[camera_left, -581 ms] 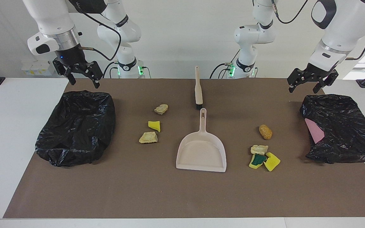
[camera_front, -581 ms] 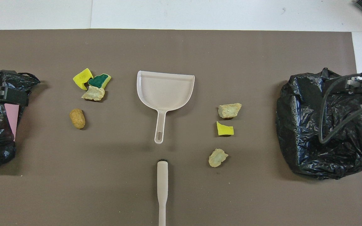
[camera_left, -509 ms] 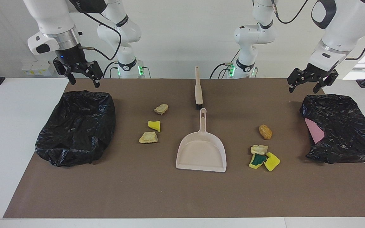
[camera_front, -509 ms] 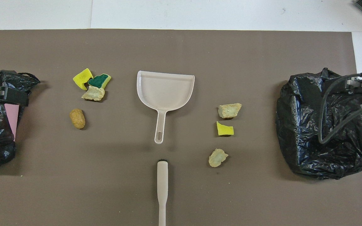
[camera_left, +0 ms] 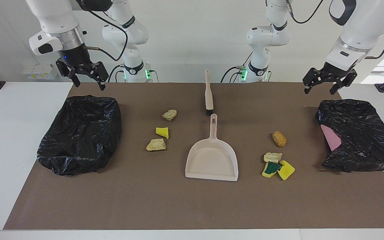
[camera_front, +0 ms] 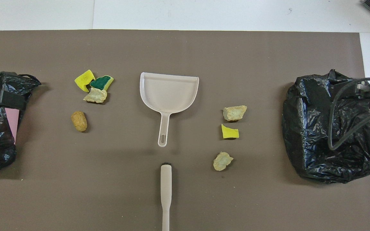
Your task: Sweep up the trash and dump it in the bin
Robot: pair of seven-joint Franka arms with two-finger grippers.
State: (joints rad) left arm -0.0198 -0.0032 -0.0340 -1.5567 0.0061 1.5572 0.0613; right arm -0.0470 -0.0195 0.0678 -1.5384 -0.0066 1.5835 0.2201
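Landmark: the beige dustpan (camera_left: 212,160) lay flat at the middle of the brown mat (camera_left: 192,206) on the tabletop (camera_left: 18,140), its handle pointing toward the robots and its open mouth away from them.
Hand brush: the beige hand brush (camera_left: 208,93) lay in line with the dustpan's handle, nearer to the robots, bristle end toward the handle, just apart from it.
Trash, right arm's end: two tan chunks (camera_left: 169,114) (camera_left: 156,145) and a yellow sponge piece (camera_left: 162,132) between them formed a loose row beside the dustpan, running toward and away from the robots.
Trash, left arm's end: an orange-brown lump (camera_left: 279,138) lay beside the dustpan, its long axis running roughly toward and away from the robots; farther from the robots a tan chunk (camera_left: 272,157), a green-topped sponge (camera_left: 271,168) and a yellow sponge (camera_left: 286,170) touched in a cluster.
Dustpan contents: nothing in it.
Bins: a black-bagged bin (camera_left: 80,133) stood toward the right arm's end and another (camera_left: 358,136) toward the left arm's end, each well apart from the dustpan; a pink patch (camera_left: 330,136) showed on the latter; no trash was visible in either.
Right tool: the right tool (camera_left: 87,80) hung over its bin, fingers apart, holding nothing.
Left tool: the left tool (camera_left: 322,87) hung over its bin, fingers apart, holding nothing.
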